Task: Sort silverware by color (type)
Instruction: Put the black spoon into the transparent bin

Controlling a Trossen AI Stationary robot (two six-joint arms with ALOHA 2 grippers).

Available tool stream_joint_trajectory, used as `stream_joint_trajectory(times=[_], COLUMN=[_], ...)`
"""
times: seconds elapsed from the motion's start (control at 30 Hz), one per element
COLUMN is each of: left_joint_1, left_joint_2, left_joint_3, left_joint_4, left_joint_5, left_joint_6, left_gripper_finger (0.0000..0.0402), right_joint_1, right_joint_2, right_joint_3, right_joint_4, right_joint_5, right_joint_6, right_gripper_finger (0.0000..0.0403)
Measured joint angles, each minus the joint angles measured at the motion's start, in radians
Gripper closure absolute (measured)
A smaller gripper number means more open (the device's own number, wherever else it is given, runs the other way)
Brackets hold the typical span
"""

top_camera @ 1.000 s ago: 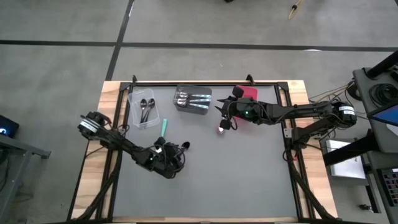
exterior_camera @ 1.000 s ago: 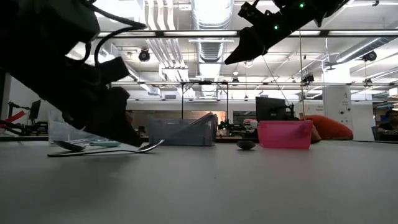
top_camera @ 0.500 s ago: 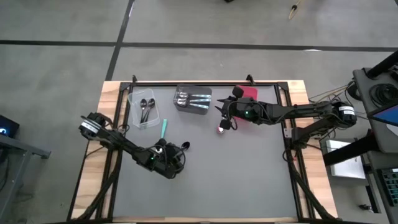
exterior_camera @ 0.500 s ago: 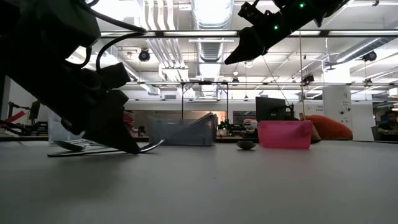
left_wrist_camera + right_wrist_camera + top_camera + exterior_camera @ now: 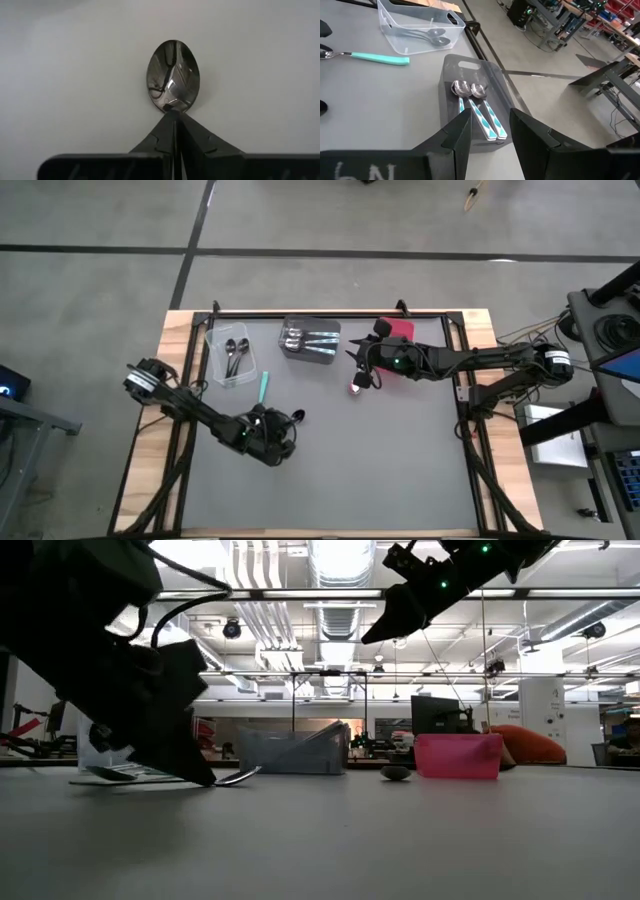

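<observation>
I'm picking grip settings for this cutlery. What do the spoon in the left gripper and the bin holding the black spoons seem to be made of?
The spoon pinched by the left gripper looks like dark polished metal: its bowl gives mirror-like reflections. It could be coated, though. The clear bin looks like thin glossy plastic: the table shows through its walls and its rim catches highlights.

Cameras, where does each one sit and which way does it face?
High: overhead, straight down; both arms, grey bin.
Low: table height, level across; left hand at a black spoon, right arm overhead.
Left wrist: shut fingers on that spoon.
Right wrist: open fingers above the grey bin, shared with high view.
</observation>
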Motion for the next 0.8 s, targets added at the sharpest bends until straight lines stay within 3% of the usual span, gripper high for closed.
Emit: stream_joint_trajectory(times=[0.33,0.6,0.8], left_joint_1=[0.072,0.23,0.426], left_joint_2=[-0.233,-0.47,-0.598], left_joint_3=[0.042,0.114,0.129], left_joint_4=[-0.192,-0.752,-0.985], left_joint_5=[-0.045,-0.059,-0.056], left_joint_6=[-0.011,-0.243,-0.179], left_gripper_finger=[0.04,0.0401,0.0401], right_joint_1=[0.0,0.0,0.0], right_joint_2=[0.0,0.0,0.0], right_joint_3=[0.0,0.0,0.0], right_joint_4=[-0.001,-0.003,-0.003], right_joint_5=[0.0,0.0,0.0], right_joint_6=[0.0,0.002,0.002], right_gripper_finger=[0.0278,0.0278,0.0278])
